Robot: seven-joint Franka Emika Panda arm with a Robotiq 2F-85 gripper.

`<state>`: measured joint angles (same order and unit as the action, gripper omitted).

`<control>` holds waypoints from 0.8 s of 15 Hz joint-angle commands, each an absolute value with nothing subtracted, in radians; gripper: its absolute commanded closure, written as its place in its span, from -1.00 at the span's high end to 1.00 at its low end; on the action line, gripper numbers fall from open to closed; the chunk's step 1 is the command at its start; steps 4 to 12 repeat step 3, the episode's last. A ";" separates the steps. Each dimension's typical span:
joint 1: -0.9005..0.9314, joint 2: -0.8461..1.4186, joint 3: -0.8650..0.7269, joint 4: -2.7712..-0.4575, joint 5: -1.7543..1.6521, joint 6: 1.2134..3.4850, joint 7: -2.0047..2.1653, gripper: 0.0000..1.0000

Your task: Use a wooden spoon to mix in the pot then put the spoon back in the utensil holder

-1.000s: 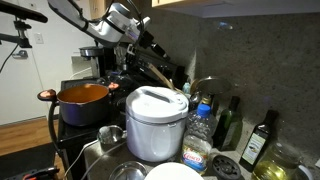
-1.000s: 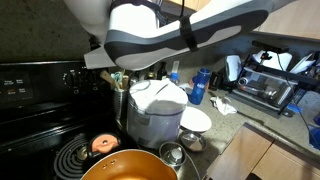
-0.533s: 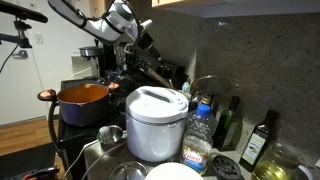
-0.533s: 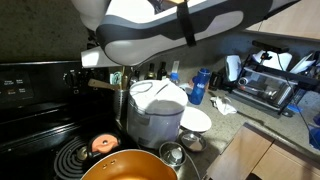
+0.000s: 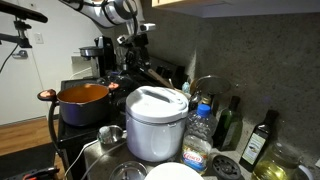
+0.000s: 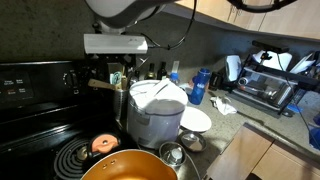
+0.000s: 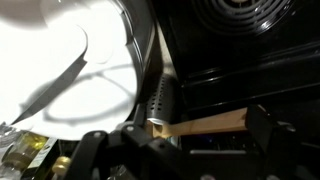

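Pincer [image 5: 136, 48] lower now, jaws apart, off the wooden spoon [image 7: 214, 121].

The arm [image 6: 125, 8] has smooth, rounded white shells shaded grey, with a thin black cable [image 6: 188, 22] looping beside it. A flat, pale grey block [image 6: 115, 44] marks the wrist, and the gripper [image 7: 178, 130] has dark, blocky fingers.

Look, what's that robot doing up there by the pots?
The robot arm's pincer hangs open above the utensil holder, holding nothing. The wooden spoon sits in that holder with its handle leaning out sideways. The orange pot stands apart from the arm, beside the white cooker, and nothing is in contact with it. So the spoon looks put away.
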<state>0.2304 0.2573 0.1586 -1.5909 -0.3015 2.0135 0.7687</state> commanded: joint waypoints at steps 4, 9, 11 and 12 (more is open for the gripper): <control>0.233 0.243 0.142 -1.557 -0.145 1.901 0.622 1.00; 0.233 0.243 0.142 -1.557 -0.145 1.901 0.622 1.00; 0.233 0.243 0.142 -1.557 -0.145 1.901 0.622 1.00; 0.233 0.243 0.142 -1.557 -0.145 1.901 0.622 1.00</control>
